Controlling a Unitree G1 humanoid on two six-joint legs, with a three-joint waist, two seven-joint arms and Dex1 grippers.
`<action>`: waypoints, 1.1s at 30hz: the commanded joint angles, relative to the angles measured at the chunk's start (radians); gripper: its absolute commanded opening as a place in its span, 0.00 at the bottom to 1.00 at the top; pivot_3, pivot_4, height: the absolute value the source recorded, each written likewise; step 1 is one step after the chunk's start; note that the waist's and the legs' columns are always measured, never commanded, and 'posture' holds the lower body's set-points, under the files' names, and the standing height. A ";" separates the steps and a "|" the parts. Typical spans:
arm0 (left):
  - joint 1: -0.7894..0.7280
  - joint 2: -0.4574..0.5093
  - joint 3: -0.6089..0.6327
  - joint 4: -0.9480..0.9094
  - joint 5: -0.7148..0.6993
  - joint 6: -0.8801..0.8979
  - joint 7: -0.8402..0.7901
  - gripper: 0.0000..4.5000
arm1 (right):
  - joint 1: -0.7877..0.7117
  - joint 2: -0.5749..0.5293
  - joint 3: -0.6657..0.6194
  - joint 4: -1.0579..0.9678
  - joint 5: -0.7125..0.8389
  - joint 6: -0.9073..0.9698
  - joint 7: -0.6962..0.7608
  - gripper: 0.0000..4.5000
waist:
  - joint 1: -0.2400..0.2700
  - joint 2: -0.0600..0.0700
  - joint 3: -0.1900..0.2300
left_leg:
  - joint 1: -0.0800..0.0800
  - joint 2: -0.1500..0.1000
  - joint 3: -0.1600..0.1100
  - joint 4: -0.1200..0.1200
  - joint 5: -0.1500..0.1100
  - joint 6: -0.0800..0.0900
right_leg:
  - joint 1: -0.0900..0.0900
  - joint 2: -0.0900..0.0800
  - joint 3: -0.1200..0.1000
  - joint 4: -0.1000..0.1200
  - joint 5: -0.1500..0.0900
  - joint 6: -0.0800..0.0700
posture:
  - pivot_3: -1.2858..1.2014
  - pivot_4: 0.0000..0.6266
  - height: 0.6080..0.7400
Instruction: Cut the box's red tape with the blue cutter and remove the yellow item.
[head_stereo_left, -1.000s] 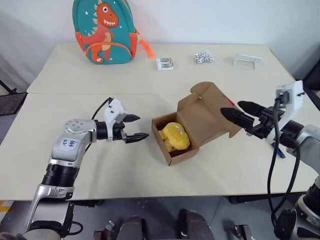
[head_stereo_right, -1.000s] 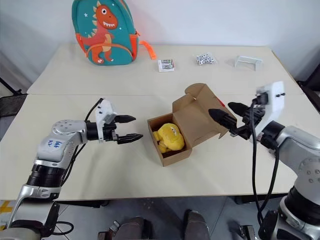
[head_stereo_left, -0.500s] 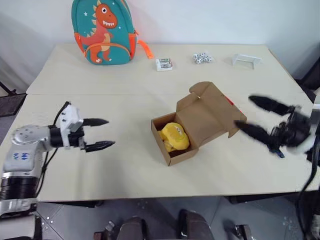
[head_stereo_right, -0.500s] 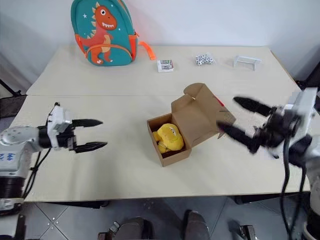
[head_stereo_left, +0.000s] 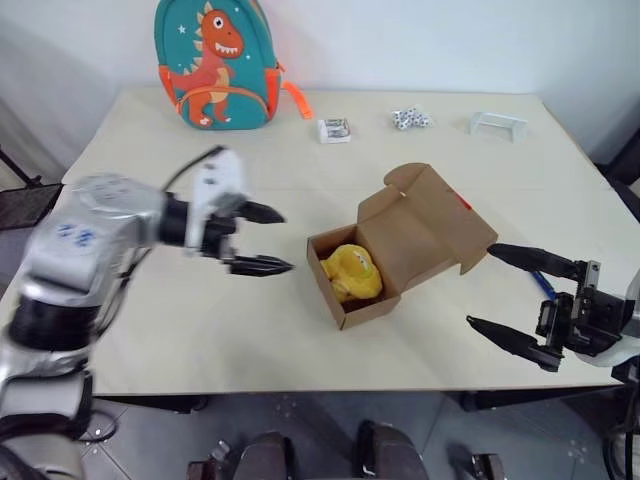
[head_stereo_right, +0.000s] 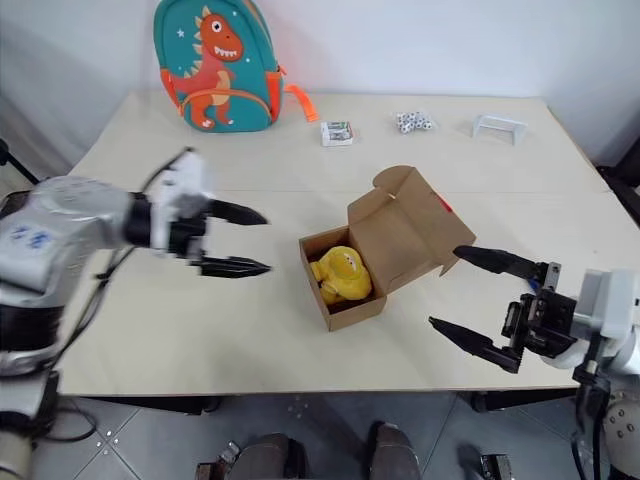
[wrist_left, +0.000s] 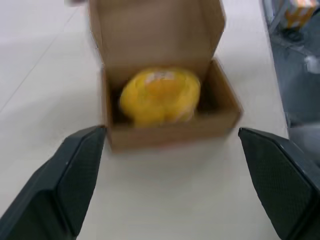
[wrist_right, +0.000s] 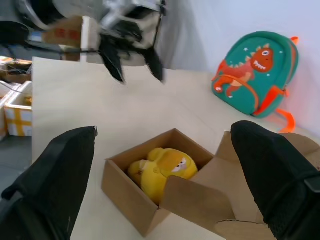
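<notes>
Head pair looks down; both wrist views face the box (head_stereo_left: 395, 255).

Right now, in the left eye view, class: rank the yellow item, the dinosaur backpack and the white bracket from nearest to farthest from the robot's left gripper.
From the left gripper:
1. Yellow item, inside the open box, just to the gripper's right.
2. Dinosaur backpack, at the table's far left edge.
3. White bracket, far right corner.
</notes>
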 joint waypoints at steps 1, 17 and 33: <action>-0.097 -0.101 -0.093 0.023 0.046 0.100 0.082 1.00 | 0.037 -0.016 -0.035 -0.010 0.024 -0.028 0.005 1.00 | 0.001 0.000 0.000 | 0.000 0.000 0.000 0.000 0.000 0.000 | 0.000 0.000 0.000 0.000 0.000 0.000 | 0.52 0.24 1.00; -0.176 -0.368 -0.388 0.273 0.367 -0.093 0.176 0.96 | 0.073 -0.016 -0.011 -0.123 0.052 -0.031 -0.132 1.00 | 0.003 0.000 0.000 | -0.001 0.000 0.000 0.001 0.000 0.000 | 0.000 0.000 0.001 -0.002 0.000 0.000 | 0.52 0.24 1.00; -0.160 -0.424 -0.211 0.278 0.259 -0.065 0.093 0.01 | 0.087 -0.029 -0.002 -0.107 0.067 -0.024 -0.162 1.00 | 0.004 0.000 0.000 | -0.001 0.000 0.000 0.001 0.000 0.001 | 0.000 0.000 0.001 -0.002 0.000 0.000 | 0.52 0.24 1.00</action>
